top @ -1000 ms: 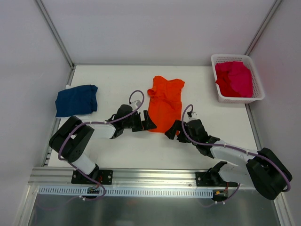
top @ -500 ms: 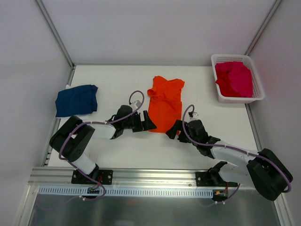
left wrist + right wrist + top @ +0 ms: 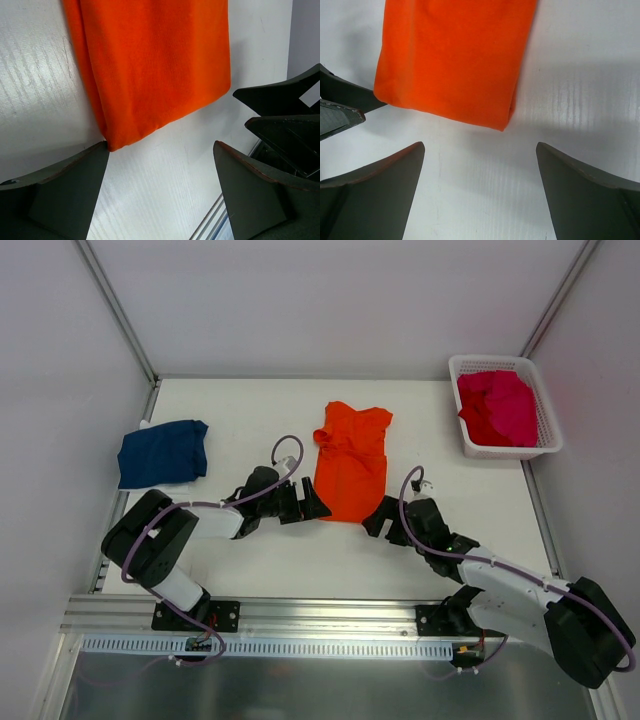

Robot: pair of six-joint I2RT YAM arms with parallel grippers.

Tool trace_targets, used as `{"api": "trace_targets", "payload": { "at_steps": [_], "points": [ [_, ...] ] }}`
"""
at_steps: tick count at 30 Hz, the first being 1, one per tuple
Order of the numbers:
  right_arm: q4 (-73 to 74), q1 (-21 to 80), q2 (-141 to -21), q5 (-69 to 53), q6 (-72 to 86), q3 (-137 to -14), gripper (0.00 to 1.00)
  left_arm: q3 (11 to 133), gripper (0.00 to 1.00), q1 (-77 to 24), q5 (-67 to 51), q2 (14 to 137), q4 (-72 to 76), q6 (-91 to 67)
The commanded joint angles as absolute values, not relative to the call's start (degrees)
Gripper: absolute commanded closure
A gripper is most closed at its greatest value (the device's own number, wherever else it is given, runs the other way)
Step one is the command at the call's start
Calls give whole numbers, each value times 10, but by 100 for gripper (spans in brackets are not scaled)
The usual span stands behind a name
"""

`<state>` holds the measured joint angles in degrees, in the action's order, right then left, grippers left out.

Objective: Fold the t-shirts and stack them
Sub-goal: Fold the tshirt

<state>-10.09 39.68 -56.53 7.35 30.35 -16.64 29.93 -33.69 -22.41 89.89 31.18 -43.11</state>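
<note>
Orange t-shirt [image 3: 350, 465] lies centred on the table [image 3: 250, 410] as a long folded strip; left gripper [image 3: 312, 504] and right gripper [image 3: 381, 519], both spread wide and empty, flank its near hem corners, probably to pinch for the next fold.

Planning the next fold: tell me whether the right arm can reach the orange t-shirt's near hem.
Probably yes: its open jaws sit just short of the orange t-shirt, only bare table between.

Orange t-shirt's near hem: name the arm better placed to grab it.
Likely left: the open left end effector has a finger at a near corner of the orange t-shirt; the right end effector sits back from it.
</note>
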Motion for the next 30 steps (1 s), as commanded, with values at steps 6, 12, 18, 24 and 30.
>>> {"api": "trace_targets", "payload": {
  "at_steps": [6,12,18,24,30],
  "points": [
    [-115,400,-594,86,300,-166,0,288,12,-350,-210,965,240,-441],
    [-141,400,-623,83,301,-166,1,290,14,-352,-209,970,247,-440],
    [-175,401,-672,83,304,-174,0,294,18,-352,-207,962,239,-436],
    [-218,402,-727,69,314,-175,1,302,20,-352,-193,952,211,-426],
    [-233,407,-753,62,319,-180,1,306,25,-352,-172,941,187,-419]
  ]
}}
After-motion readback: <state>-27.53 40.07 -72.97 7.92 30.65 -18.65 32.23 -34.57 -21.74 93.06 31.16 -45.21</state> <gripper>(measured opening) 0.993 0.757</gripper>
